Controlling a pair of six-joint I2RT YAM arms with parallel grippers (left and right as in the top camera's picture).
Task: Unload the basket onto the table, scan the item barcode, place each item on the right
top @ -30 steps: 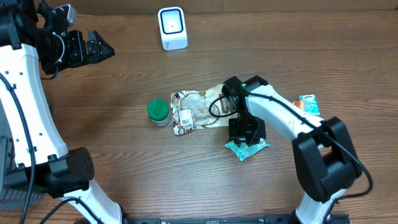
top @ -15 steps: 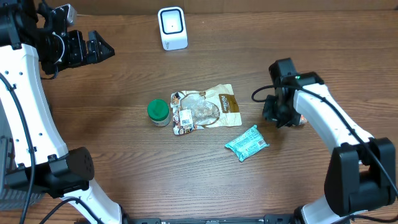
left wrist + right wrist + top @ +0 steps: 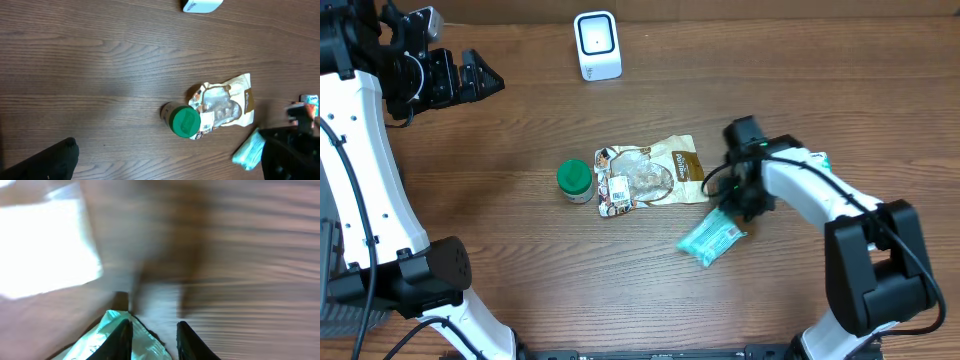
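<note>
Robotics test bench, dressed as a shop checkout.

Observed from above the rig: two robot arms, the left arm [image 3: 360, 150] and the right arm [image 3: 820, 195], are stationed at a wood-grain surface [image 3: 520, 280]. A white scanner unit [image 3: 597, 45] stands at its far edge. Retail goods lie mid-surface: a green-lidded jar [image 3: 574, 181], a snack pouch [image 3: 650, 175] and a teal packet [image 3: 712, 237]. No shelving or till is in view.
</note>
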